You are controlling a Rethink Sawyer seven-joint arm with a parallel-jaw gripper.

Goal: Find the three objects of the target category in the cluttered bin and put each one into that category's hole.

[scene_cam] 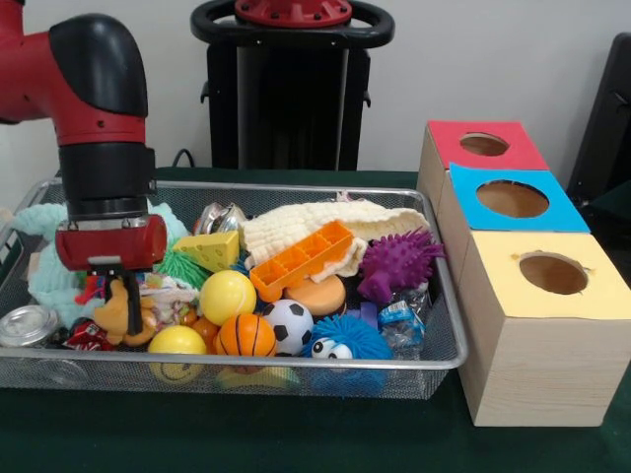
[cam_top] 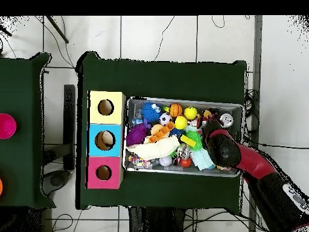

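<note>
The silver wire-mesh bin (scene_cam: pixel 246 185) lies on the green table and is full of toys; it also shows in the overhead view (cam_top: pixel 181 100). My gripper (scene_cam: pixel 116 296) reaches down into its left end, right at an orange-yellow toy (scene_cam: pixel 116 317) beside a mint cloth (scene_cam: pixel 39 258). The red arm (cam_top: pixel 241 158) hides the gripper from above. Near it lie a yellow ball (scene_cam: pixel 227 296), a basketball (scene_cam: pixel 245 335), a soccer ball (scene_cam: pixel 288 325) and a yellow smiley ball (scene_cam: pixel 177 343). To the right stand three wooden boxes with holes, topped red (scene_cam: pixel 532 148), blue (scene_cam: pixel 567 212) and yellow (scene_cam: pixel 513 296).
The bin also holds a cheese wedge (scene_cam: pixel 209 251), an orange tray (scene_cam: pixel 301 258), a cream cloth (scene_cam: pixel 325 222), a purple spiky toy (scene_cam: pixel 394 264), a blue fuzzy toy with eyes (scene_cam: pixel 340 340) and a metal tin (scene_cam: pixel 28 325). The black pedestal (scene_cam: pixel 291 89) stands behind.
</note>
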